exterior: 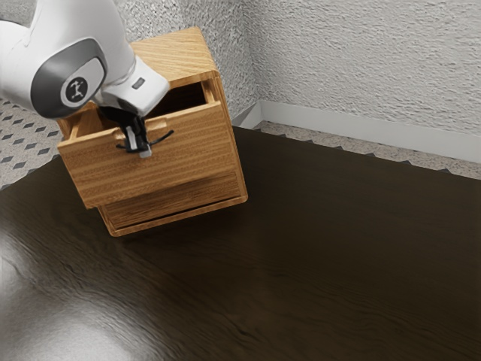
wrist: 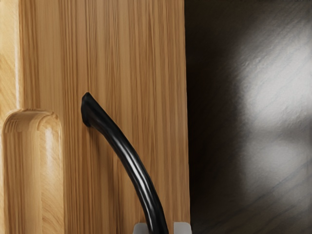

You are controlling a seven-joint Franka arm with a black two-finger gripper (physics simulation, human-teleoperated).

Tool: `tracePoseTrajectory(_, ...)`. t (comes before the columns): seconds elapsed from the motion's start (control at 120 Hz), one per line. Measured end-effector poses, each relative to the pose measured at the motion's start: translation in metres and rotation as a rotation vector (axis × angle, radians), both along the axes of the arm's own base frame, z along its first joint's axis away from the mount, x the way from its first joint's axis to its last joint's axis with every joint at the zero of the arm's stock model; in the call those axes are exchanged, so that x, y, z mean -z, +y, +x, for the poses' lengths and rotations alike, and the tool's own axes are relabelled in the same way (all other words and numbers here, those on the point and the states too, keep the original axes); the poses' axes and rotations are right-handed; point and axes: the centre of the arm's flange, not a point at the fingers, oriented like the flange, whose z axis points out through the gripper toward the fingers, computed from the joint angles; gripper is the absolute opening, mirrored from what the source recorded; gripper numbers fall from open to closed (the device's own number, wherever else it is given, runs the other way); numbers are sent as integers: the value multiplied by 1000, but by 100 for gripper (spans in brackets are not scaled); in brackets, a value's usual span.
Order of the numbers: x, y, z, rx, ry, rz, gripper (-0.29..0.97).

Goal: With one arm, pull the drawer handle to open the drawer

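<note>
Nearest the camera the table (exterior: 338, 263) is showing off a dark, glossy wood grain with soft light patches smearing across it. Sitting on it toward the exterior view's left is the cabinet (exterior: 180, 53), a boxy little thing in warm honey-coloured wood with fine straight grain. Its top drawer (exterior: 180, 158) is sticking well out of the body, so the dark hollow behind the front panel is showing. The lower drawer (exterior: 173, 203) is sitting flush. The handle (exterior: 161, 138) is running across the open drawer's front: a thin, smooth black bar, bowing outward in an arch, looking satiny in the wrist view.

The gripper (exterior: 140, 147) is hanging right on that handle, with the fingers (exterior: 134, 138) pinching the bar from both sides, nearly closed around it. The white, rounded arm (exterior: 68, 60) is coming in above the cabinet. Behind it all the wall (exterior: 361, 53) is looking like rough grey stucco, and a patterned tiled floor (exterior: 22, 135) is peeking out past the table edge
</note>
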Motion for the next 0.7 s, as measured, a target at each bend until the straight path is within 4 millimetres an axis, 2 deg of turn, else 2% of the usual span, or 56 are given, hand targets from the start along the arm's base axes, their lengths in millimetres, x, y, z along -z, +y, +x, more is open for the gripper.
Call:
tracePoseTrajectory(0.317, 0, -18, -17, -67, -12, -43, -11)
tracePoseTrajectory(0.558, 0, -43, -36, -95, -26, -54, -7)
tracePoseTrajectory(0.7, 1, -65, -45, -93, -34, -44, -8)
